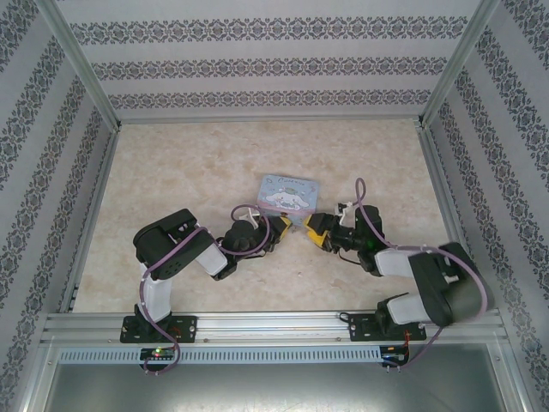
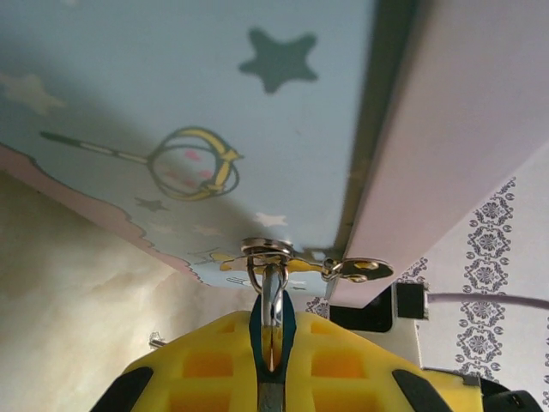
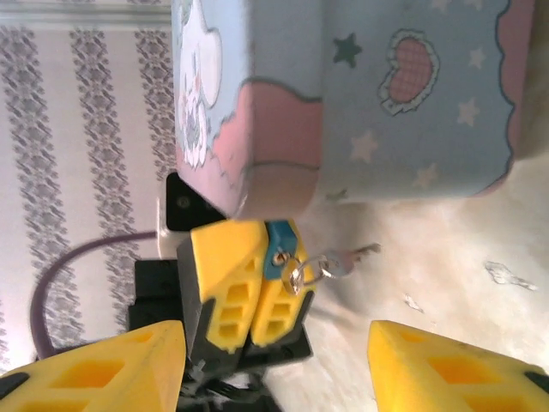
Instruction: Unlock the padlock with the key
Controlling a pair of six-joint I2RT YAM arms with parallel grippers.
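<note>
Care was due: the tiny shiny metal key (image 3: 345,262) jutted toward three o'clock from the small teal-blue padlock (image 3: 276,251) clamped in the closed left gripper (image 2: 273,369), so the wide-open, empty right gripper (image 1: 316,230) would need a square pinch before twisting.

padlock (image 3: 276,246): teal body is seen as smooth, shackle as shiny metal
key (image 3: 345,260): bright polished metal
tin (image 3: 412,103): glossy printed surface
table (image 1: 171,163): matt, marbled
</note>
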